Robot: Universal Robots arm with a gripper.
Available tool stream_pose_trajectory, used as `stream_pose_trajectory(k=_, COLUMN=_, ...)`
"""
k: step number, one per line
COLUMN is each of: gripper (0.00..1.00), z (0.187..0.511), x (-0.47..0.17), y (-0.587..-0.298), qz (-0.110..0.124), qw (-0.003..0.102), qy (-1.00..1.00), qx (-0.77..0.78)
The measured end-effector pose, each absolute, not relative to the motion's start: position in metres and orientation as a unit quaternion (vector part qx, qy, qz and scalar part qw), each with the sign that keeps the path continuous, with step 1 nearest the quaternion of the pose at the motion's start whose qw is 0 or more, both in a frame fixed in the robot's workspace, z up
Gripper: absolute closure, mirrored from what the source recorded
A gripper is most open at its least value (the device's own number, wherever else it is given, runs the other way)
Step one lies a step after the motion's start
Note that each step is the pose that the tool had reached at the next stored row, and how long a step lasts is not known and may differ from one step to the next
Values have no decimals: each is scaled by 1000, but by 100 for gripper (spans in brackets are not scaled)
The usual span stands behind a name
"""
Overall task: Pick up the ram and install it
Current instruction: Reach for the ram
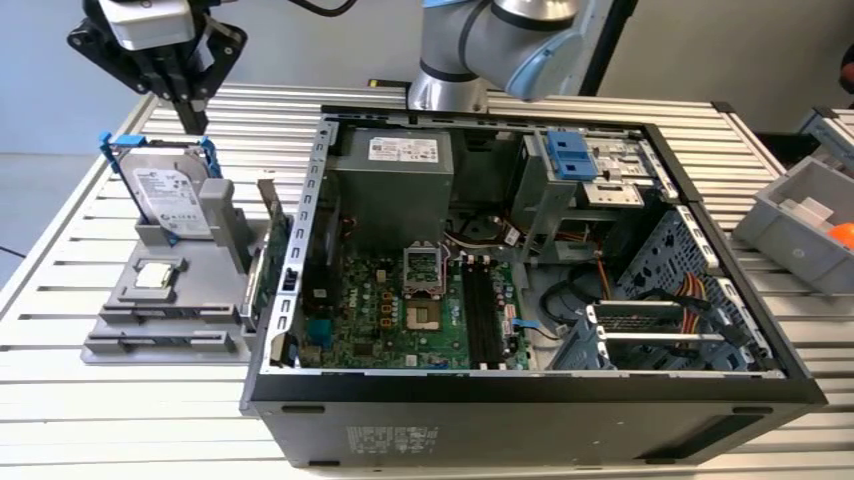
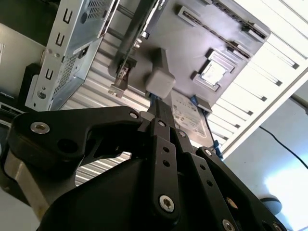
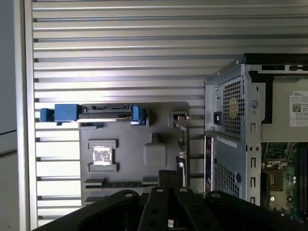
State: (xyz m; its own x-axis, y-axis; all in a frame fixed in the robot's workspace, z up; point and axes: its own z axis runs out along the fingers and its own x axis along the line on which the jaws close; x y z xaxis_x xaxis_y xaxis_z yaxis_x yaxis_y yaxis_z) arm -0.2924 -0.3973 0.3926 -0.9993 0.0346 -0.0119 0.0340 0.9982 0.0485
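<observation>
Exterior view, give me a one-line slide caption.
Gripper hovers over the gray parts holder with its upright hard drive, beside the open computer case.

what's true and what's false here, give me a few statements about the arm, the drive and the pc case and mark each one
1. The gripper hangs above the hard drive, outside the computer case. True.
2. The hard drive lies flat on the table. False: it stands upright in the grey holder.
3. The case is open on top, with the motherboard showing. True.
4. The jaws are clamped on the green expansion card. False: the jaws are shut on nothing, and the card stands on edge in the holder, on the side next to the case.
5. A grey bin at the exterior view's right holds something orange. True.
</observation>
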Motion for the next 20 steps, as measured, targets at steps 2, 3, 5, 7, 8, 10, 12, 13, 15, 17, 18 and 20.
stream_pose_trajectory(k=2, gripper=100, z=393, x=-295, y=-397, qz=24, qw=6, qy=1000, qx=17)
stream_pose_trajectory(k=3, gripper=100, z=393, x=-297, y=-397, qz=24, qw=6, qy=1000, qx=17)
stream_pose_trajectory(k=5, gripper=100, z=393, x=-300, y=-397, qz=24, qw=6, qy=1000, qx=17)
stream_pose_trajectory(k=7, gripper=100, z=393, x=-302, y=-397, qz=24, qw=6, qy=1000, qx=17)
stream_pose_trajectory(k=8, gripper=100, z=393, x=-304, y=-397, qz=24, qw=6, qy=1000, qx=17)
stream_pose_trajectory(k=10, gripper=100, z=393, x=-307, y=-397, qz=24, qw=6, qy=1000, qx=17)
stream_pose_trajectory(k=12, gripper=100, z=393, x=-309, y=-397, qz=24, qw=6, qy=1000, qx=17)
stream_pose_trajectory(k=13, gripper=100, z=393, x=-310, y=-397, qz=24, qw=6, qy=1000, qx=17)
stream_pose_trajectory(k=15, gripper=100, z=393, x=-313, y=-397, qz=24, qw=6, qy=1000, qx=17)
stream_pose_trajectory(k=17, gripper=100, z=393, x=-316, y=-397, qz=24, qw=6, qy=1000, qx=17)
stream_pose_trajectory(k=18, gripper=100, z=393, x=-317, y=-397, qz=24, qw=6, qy=1000, qx=17)
stream_pose_trajectory(k=20, gripper=100, z=393, x=-320, y=-397, qz=24, qw=6, qy=1000, qx=17)
